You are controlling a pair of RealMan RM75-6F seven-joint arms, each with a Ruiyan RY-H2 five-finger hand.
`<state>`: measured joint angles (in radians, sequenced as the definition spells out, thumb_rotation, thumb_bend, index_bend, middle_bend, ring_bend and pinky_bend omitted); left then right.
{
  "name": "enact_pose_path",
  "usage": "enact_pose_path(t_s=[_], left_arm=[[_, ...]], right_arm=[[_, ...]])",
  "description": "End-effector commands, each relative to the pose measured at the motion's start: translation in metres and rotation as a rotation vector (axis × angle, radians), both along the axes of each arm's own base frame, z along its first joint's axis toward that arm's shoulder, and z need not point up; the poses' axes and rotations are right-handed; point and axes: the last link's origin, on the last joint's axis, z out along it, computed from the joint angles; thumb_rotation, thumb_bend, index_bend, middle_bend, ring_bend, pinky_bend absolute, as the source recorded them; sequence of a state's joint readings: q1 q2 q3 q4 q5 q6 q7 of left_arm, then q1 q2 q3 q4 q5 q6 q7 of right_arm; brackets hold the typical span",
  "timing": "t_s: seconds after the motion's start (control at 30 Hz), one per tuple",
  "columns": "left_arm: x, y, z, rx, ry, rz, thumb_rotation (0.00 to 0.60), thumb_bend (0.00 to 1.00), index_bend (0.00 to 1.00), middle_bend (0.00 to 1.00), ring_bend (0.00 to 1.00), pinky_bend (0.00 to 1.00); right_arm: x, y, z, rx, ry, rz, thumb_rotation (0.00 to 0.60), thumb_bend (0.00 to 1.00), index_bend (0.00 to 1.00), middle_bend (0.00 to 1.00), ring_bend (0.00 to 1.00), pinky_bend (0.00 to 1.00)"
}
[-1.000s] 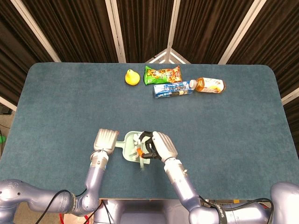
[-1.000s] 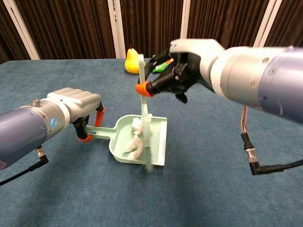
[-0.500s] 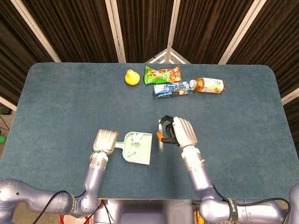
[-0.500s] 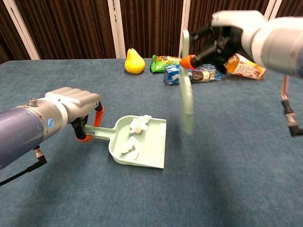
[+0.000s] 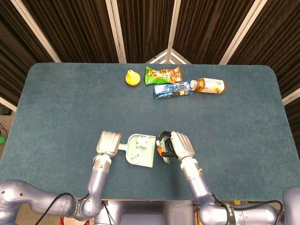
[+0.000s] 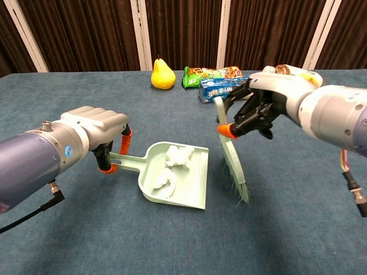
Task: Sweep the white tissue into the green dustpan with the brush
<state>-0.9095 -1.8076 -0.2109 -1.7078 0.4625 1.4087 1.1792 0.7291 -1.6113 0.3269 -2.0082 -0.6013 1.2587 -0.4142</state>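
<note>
The green dustpan [image 6: 189, 186] [image 5: 147, 161] lies on the blue table with crumpled white tissue [image 6: 179, 156] [image 5: 140, 146] inside it. My left hand [image 6: 94, 132] [image 5: 108, 142] grips the dustpan's handle at its left end. My right hand [image 6: 265, 106] [image 5: 176, 145] holds the pale green brush [image 6: 234, 163] by its handle, just right of the pan's open edge. The brush hangs bristles down and tilted, its bristle tips at or just above the cloth. In the head view the brush is mostly hidden under the right hand.
Along the table's far side lie a yellow pear [image 5: 132, 77] [image 6: 162, 75], a green snack bag [image 5: 162, 74], a blue packet [image 5: 173, 89] and an orange drink bottle [image 5: 211, 85]. The table's front edge runs well below both hands in the head view.
The right hand lifted the brush out of the dustpan, swung it up and to the right, then lowered it beside the pan's right edge. The dustpan shifted slightly right with the left hand.
</note>
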Motion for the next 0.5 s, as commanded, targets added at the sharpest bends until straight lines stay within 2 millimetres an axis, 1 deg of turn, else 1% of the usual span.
enact_pose_path(t_s=[0.03, 0.27, 0.43, 0.5], left_arm=[[0.001, -0.001, -0.001, -0.002, -0.005, 0.002, 0.600, 0.51, 0.59, 1.00, 0.96, 0.98], [0.002, -0.002, -0.002, -0.003, -0.013, 0.008, 0.600, 0.51, 0.59, 1.00, 0.96, 0.98], [0.000, -0.001, -0.001, 0.005, -0.022, 0.013, 0.600, 0.51, 0.59, 0.99, 0.96, 0.98], [-0.001, 0.000, -0.001, 0.009, -0.028, 0.017, 0.600, 0.51, 0.58, 0.99, 0.96, 0.98]], right_arm=[[0.014, 0.007, -0.002, 0.022, -0.037, 0.015, 0.600, 0.59, 0.89, 0.87, 0.92, 0.80], [0.037, 0.011, 0.007, 0.033, -0.104, 0.039, 0.600, 0.59, 0.89, 0.87, 0.92, 0.80], [0.040, 0.005, 0.018, -0.005, -0.132, 0.032, 0.600, 0.59, 0.89, 0.87, 0.92, 0.80], [0.040, 0.000, 0.026, -0.026, -0.148, 0.021, 0.600, 0.59, 0.89, 0.87, 0.92, 0.80]])
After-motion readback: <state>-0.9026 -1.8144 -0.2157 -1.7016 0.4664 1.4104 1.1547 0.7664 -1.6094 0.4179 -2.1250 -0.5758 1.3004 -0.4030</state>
